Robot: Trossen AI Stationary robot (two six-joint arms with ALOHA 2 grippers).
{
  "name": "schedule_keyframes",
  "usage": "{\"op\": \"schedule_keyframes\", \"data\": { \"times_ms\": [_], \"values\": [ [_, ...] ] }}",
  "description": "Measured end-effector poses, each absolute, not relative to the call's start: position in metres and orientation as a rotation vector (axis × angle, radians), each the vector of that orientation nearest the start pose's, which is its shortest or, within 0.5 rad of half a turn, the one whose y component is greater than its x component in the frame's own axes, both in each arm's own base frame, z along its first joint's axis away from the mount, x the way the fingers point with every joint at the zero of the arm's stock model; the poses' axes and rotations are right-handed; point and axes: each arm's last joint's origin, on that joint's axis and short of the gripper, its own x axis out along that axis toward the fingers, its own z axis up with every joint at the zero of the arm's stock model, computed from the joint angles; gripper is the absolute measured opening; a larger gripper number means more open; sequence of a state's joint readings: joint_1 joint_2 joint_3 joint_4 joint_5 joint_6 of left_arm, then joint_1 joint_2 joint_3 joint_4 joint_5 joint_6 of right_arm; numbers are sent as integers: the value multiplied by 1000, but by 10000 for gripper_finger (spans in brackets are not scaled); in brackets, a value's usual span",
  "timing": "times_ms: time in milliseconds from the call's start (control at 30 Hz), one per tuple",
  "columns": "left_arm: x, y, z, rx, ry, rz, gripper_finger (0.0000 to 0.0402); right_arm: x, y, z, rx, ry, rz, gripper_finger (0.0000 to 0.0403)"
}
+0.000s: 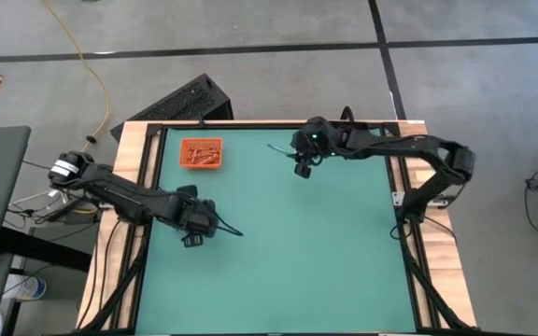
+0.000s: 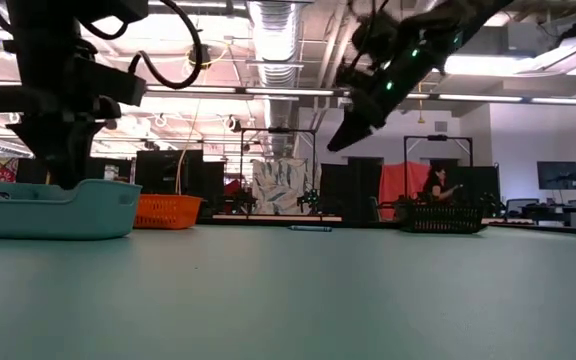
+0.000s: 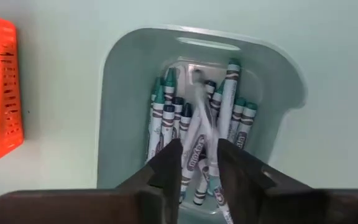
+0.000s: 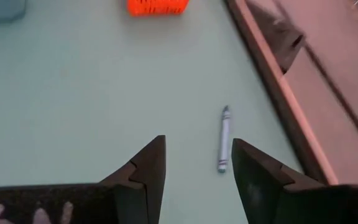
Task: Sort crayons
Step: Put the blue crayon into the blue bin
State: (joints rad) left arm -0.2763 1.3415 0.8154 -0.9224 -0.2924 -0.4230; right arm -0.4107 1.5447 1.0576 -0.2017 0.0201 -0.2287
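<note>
A wide workshop room with ceiling ducts and strip lights is seen beyond the green counter point(image 1: 306, 261), and a seated person point(image 2: 436, 188) is visible far back in the low view. The counter is framed by a wooden border, and an orange tray point(image 1: 201, 154) holding orange-red sticks is placed near its far left corner.

The left gripper point(image 3: 199, 163) is held directly over a pale teal tray point(image 3: 126, 106), which is set on the left part of the counter, beside the orange tray. Inside this tray a heap of crayons point(image 3: 166, 115) with teal and blue-grey tips is lying, mostly lengthwise. The jaws of the left gripper are parted a little, and a blurred crayon point(image 3: 197, 124) is seen between and just beyond them, above the heap; whether it is touched by them cannot be told.

The right gripper point(image 4: 197, 163) is held above the far part of the counter, near the far edge's middle, clear of the surface in the low view. Its jaws are spread apart and nothing is held between them. A single blue-grey crayon point(image 4: 223, 148) is lying flat on the counter just ahead of the jaws, near the wooden border point(image 4: 278, 93) and untouched.
</note>
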Motion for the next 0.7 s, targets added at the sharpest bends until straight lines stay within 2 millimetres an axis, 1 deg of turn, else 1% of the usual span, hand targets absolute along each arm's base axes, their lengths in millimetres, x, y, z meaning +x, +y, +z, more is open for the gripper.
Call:
{"op": "schedule_keyframes", "data": {
  "times_ms": [133,233,333,500,633,700],
  "values": [
    [207,-57,195,66,1335,273,119,316,-146,218,-59,761,-310,175],
    [207,-62,197,67,1309,243,131,325,-160,204,-38,796,-311,175],
    [206,-68,199,71,1282,209,134,333,-178,197,-11,821,-316,175],
    [206,-74,203,79,1229,181,135,347,-212,191,66,865,-301,175],
    [205,-77,205,84,1214,170,135,358,-237,180,126,977,-298,175],
    [205,-78,205,85,1201,166,135,362,-246,172,150,1056,-283,175]
  ]
}}
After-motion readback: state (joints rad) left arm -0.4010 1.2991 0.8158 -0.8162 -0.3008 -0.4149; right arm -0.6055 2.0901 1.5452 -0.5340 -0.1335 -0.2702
